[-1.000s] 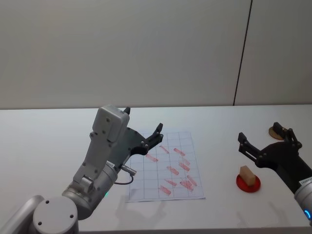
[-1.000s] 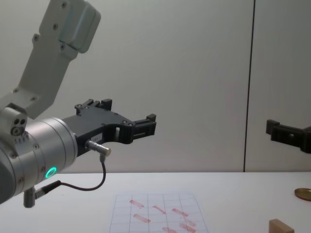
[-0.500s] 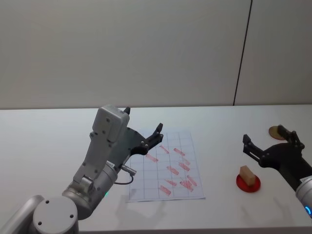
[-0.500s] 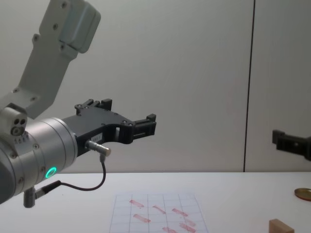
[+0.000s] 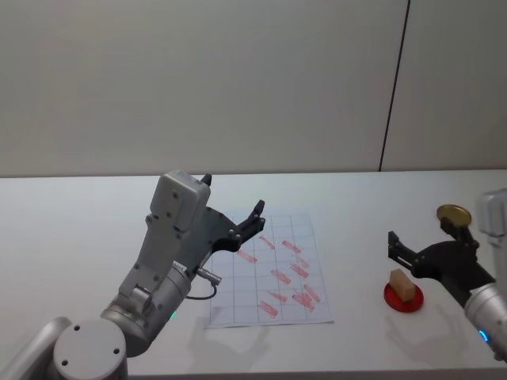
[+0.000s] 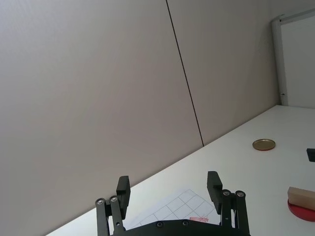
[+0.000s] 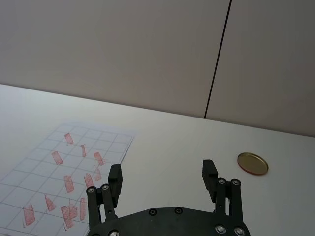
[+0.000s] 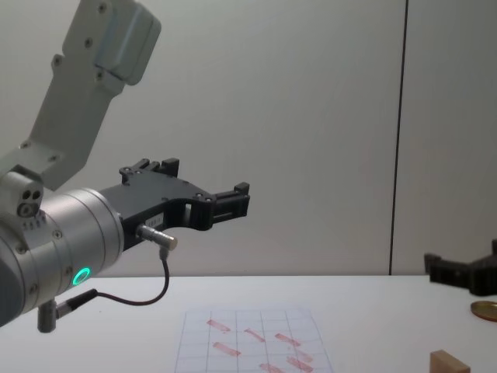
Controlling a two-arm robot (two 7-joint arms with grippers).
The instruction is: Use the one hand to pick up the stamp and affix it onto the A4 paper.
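My right gripper [image 5: 421, 237] hangs above the right side of the white table [image 5: 79, 229], and its jaws are released, spread wide with nothing between them. From my head camera its two black fingers [image 5: 394, 240] point away from me and a little to the left. They sit just to the far side of the stamp [image 5: 402, 284], between it and the round golden disc [image 5: 454, 213] that lies farther back near the right edge. The stamp is a small tan wooden block standing on a round red pad [image 5: 403, 302] at the near right of the table. Neither of my grippers touches it. From my chest camera the right gripper shows at the right edge, above the table top and higher than the stamp's upper corner. The A4 paper [image 5: 269, 273] lies flat in the middle of the table, its faint blue grid carrying several red stamp marks [image 5: 299, 270], most of them toward its right and near parts. A strip of bare table separates the paper's right edge from the red pad. My right wrist camera looks out between its open fingers and sees the paper and the disc on the table. My left gripper [image 5: 234, 196] is raised over the left part of the paper. Its jaws are also released and empty, and a black cable [image 8: 147, 299] loops under its wrist.
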